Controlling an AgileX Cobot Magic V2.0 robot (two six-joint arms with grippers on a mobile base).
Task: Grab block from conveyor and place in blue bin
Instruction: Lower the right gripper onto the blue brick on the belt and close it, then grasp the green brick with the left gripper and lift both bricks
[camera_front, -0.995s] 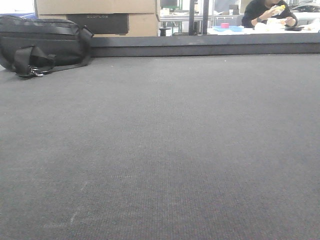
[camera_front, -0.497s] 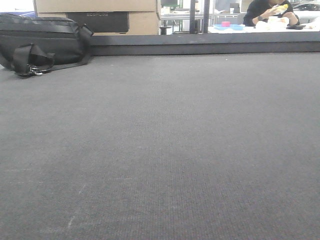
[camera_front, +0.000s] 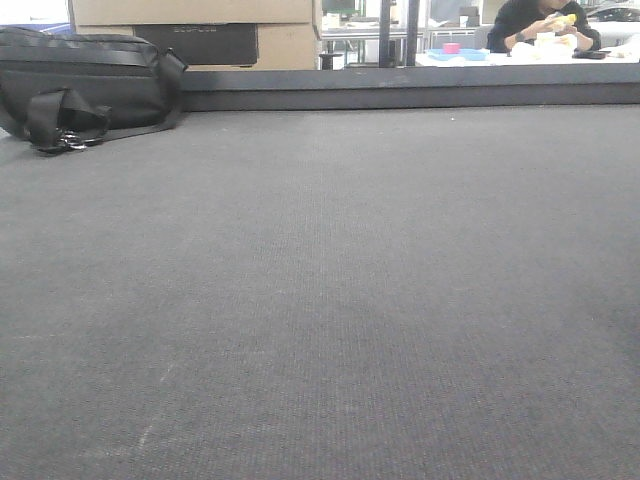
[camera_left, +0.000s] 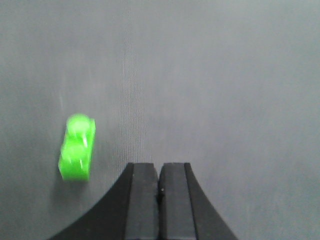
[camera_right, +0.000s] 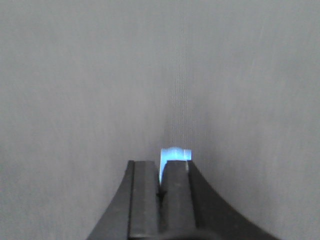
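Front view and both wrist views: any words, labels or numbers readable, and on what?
Dark box between the cardboard boxes, front view: one faint line of lettering, too blurred to read.
Black bag: none visible.
Green block, left wrist view: none visible.
Right wrist view: none.

Front low along conveyor (camera_front: 320, 300); wrists look down.

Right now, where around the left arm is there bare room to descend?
Bare grey mat lies ahead and right of the left gripper, jaws shut. The small bright green block crowds its left. Farther off, the black fabric bag fills the far-left corner.
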